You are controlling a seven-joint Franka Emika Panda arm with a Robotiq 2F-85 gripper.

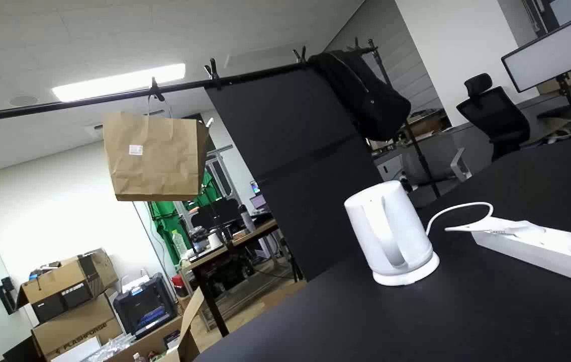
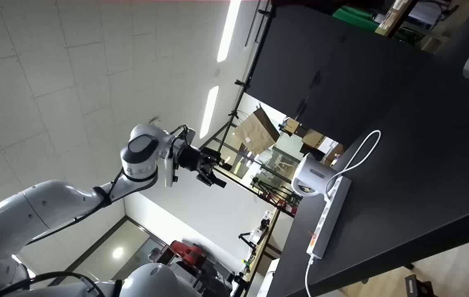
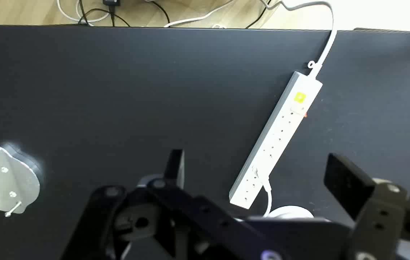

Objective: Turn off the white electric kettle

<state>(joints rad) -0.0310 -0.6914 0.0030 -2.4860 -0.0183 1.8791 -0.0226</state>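
White on black, the kettle (image 1: 391,232) stands upright on the table (image 1: 466,311) near an end of the strip (image 3: 277,139), its plug (image 3: 264,178) in a socket there. High above the table and well apart from the kettle hangs the gripper (image 2: 223,175), its fingers (image 3: 349,186) wide apart, with nothing held between them. The step in hand looks to be the approach. Done well, it calls for a slow descent toward the side with the handle (image 1: 383,229), fingers brought together before contact, then a single tip pressed squarely on the switch, along its travel rather than across it. The kettle looks light and could slide or tip under a hard shove, so a short, gentle push should serve best, clear of the cord (image 1: 466,204). The switch itself cannot be made out for certain in any view, nor can any lamp that would show power. In the wrist view the gripper's dark parts seem to hide most of the kettle, leaving a white curve (image 3: 291,212) that is probably part of it. In an exterior view the arm (image 2: 59,204) is cut off at the frame's edge
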